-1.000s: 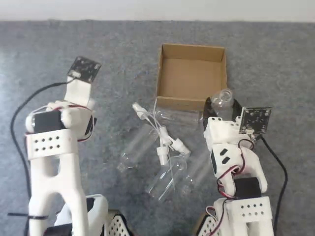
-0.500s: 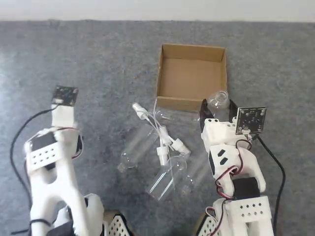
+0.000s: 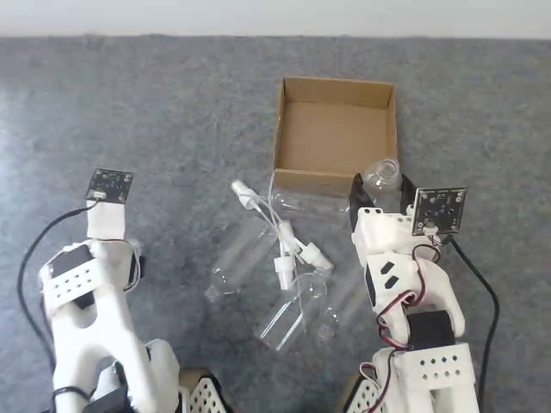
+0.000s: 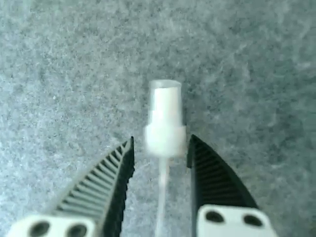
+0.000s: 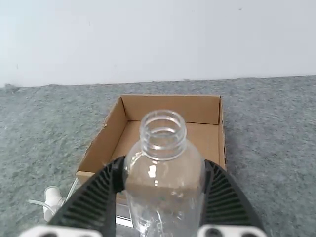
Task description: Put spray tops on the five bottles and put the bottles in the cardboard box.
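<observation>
The left gripper (image 4: pixel 160 144) is drawing back, well off the cardboard box (image 3: pixel 280 129), its jaws opening over a spray top (image 4: pixel 165 118). Just before the box, the right gripper (image 5: pixel 163 173) is clamping an open bottle (image 5: pixel 163 148) upright. A misaligned tube (image 4: pixel 162 185) could be missing its neck.

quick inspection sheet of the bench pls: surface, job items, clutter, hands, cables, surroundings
surface: grey carpet-like mat, flat.
job's things: cardboard box open and empty; clear bottles lying in front of it, loose spray tops among them.
clutter: nothing seen.
hands: left hand is opening over a spray top; right hand holds an upright bottle, neck open, near the box's front.
cables: black cable by the left arm; second cable by the right arm.
surroundings: white wall behind the mat.
</observation>
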